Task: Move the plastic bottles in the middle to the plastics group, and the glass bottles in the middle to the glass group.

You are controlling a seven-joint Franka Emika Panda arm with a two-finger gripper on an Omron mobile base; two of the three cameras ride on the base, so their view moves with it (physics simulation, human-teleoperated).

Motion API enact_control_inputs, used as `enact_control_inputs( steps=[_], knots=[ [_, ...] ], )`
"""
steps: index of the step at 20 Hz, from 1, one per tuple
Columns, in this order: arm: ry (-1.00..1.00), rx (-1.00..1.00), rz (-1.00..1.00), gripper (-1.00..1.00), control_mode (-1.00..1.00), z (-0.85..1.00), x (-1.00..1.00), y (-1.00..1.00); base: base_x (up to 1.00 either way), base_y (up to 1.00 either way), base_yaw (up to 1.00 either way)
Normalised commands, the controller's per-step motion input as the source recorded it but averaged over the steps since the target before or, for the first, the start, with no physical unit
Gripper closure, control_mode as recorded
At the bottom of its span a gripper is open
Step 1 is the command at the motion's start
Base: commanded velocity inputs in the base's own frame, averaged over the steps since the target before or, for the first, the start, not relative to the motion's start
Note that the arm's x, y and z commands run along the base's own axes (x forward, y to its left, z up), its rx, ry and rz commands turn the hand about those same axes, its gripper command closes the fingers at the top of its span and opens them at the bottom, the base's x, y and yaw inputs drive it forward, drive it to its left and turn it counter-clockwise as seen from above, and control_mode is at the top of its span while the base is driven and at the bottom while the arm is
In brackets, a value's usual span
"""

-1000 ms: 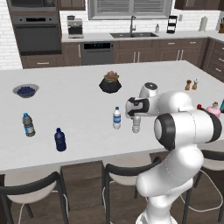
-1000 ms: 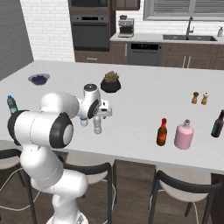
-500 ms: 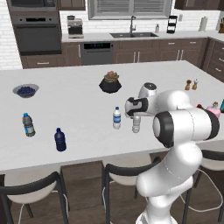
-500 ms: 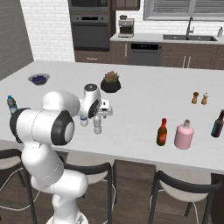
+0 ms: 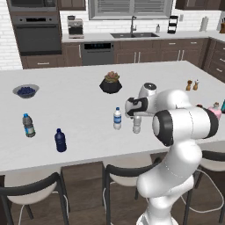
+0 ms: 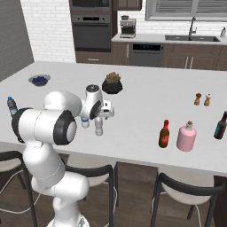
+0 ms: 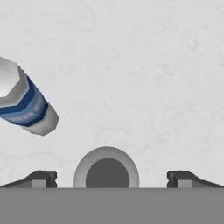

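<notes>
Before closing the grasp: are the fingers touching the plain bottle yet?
Apart. Hand view shows counter between each of the fingers and the plain bottle.

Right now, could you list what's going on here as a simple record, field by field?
setting: simulated kitchen, white island counter
fingers: open, one on each side of the plain bottle's cap, not closed on it
plain bottle: upright, directly under the hand
blue-label bottle: upright, just beside the plain one
navy bottle: upright near the counter's front edge, blue-capped dark grey bottle close by
red-brown bottle: upright beside the pink bottle
other items: plant pot, blueberry bowl
</notes>
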Motion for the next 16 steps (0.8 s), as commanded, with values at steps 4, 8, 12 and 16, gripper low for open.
enact_control_inputs(
  steps=[4, 8, 12, 16],
  knots=[
    [0.00, 0.00, 0.00, 1.00, -1.00, 0.00, 0.00, 0.00, 0.00, 0.00, 0.00],
    [0.00, 0.00, 0.00, 1.00, -1.00, 0.00, 0.00, 0.00, 0.00, 0.00, 0.00],
    [-0.01, 0.03, 0.00, 1.00, -1.00, 0.09, -0.24, 0.00, 0.00, 0.00, 0.00],
    [-0.06, 0.08, 0.04, 1.00, -1.00, 0.49, -0.71, 0.00, 0.00, 0.00, 0.00]
  ],
)
